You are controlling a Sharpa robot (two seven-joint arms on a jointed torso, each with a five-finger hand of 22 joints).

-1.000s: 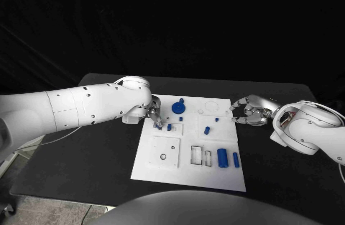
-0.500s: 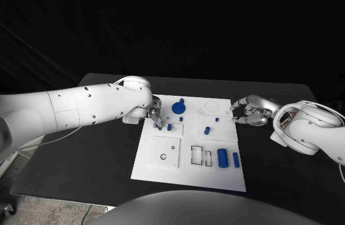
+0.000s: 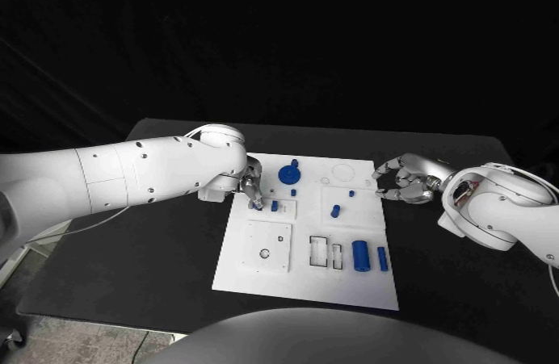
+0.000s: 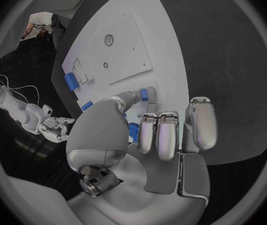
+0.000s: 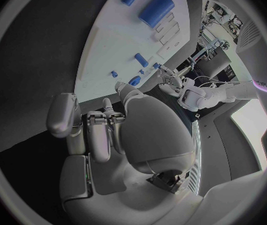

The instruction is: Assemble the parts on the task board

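working over the black surface, the white task board carries blue parts mid-board; left robot hand pinches a small blue peg at the board's upper-left square plate, seemingly seating it; right robot hand hovers clenched, grasping nothing, at the board's right edge; next call: release the peg.

The left arm reaches in low, its hand turned fingertips-down with thumb and a finger closed together on a small blue part. The right hand hangs with fingers curled inward, holding nothing.
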